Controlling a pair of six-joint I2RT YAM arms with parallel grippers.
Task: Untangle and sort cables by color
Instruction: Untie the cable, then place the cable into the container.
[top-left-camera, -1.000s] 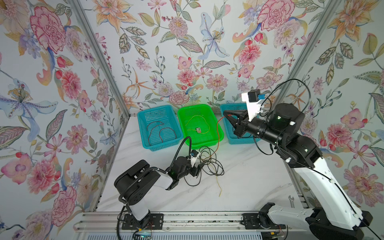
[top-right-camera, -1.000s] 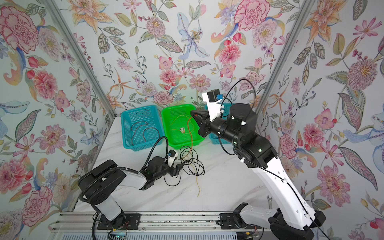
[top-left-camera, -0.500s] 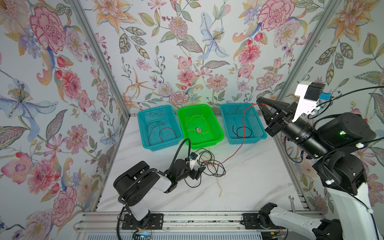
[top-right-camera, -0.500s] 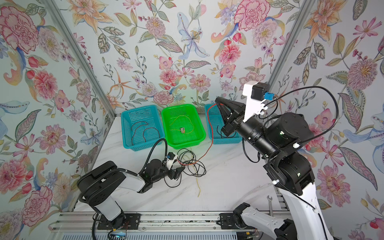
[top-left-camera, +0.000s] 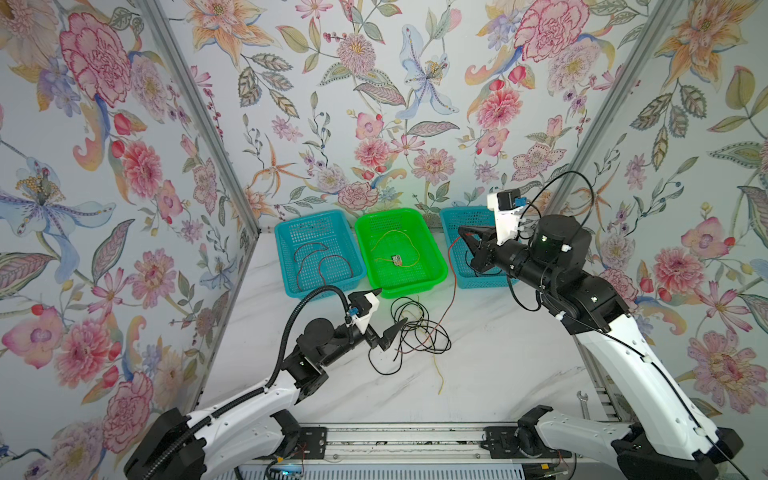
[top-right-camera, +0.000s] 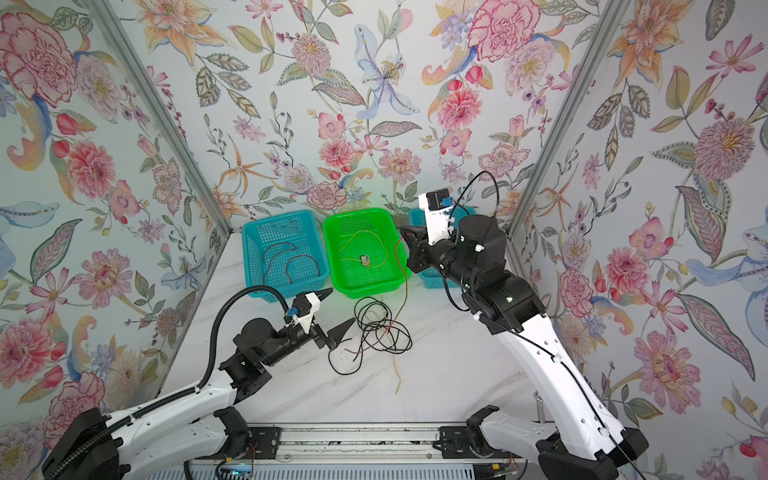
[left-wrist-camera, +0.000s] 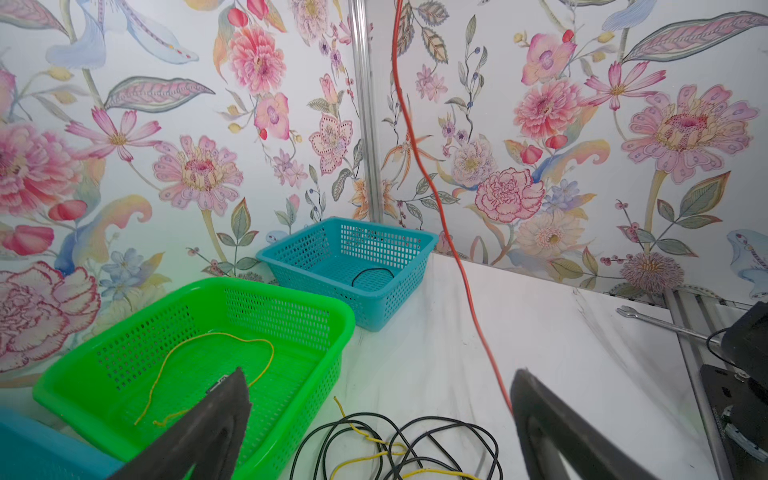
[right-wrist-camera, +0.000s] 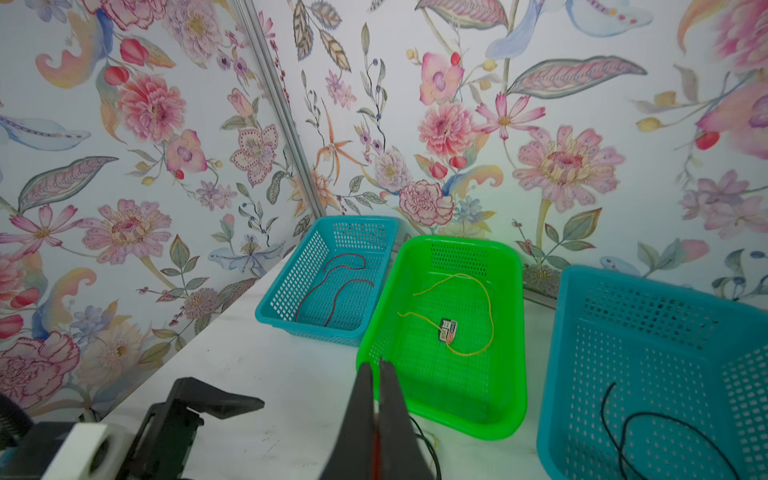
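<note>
Cables: a tangle (top-left-camera: 419, 332) of black, yellow and red cables lay on the table (top-left-camera: 498, 357), just near of the green basket (top-left-camera: 390, 212). One yellow strand (top-left-camera: 436, 365) trailed out toward the near edge. One red cable (top-left-camera: 452, 266) rose out of the tangle, up and to the right.

Already sorted:
- Red cables (top-left-camera: 334, 258) lay in the left basket (top-left-camera: 309, 217).
- A yellow cable (left-wrist-camera: 208, 335) lay in the green basket.
- A black cable (left-wrist-camera: 372, 269) lay in the right basket (left-wrist-camera: 419, 249).

Right arm: it was raised and reached left over the right basket. The right gripper (top-left-camera: 462, 232) had its jaws together, clamped on the red cable, which showed as a thin red line between the fingers (right-wrist-camera: 361, 415).

Left arm: it was raised and stretched out over the table. The left gripper (top-left-camera: 390, 307) sat just left of the tangle with its jaws wide apart and nothing between them. The near fingertip was clear of the black loops.

Hidden or unclear:
- In both top views the right arm covered most of the right basket.
- The red cable's path inside the tangle could not be traced.
- In the left wrist view its upper part ran out of frame.
- A small object (top-left-camera: 395, 259) on the yellow cable in the green basket was too small to identify.
</note>
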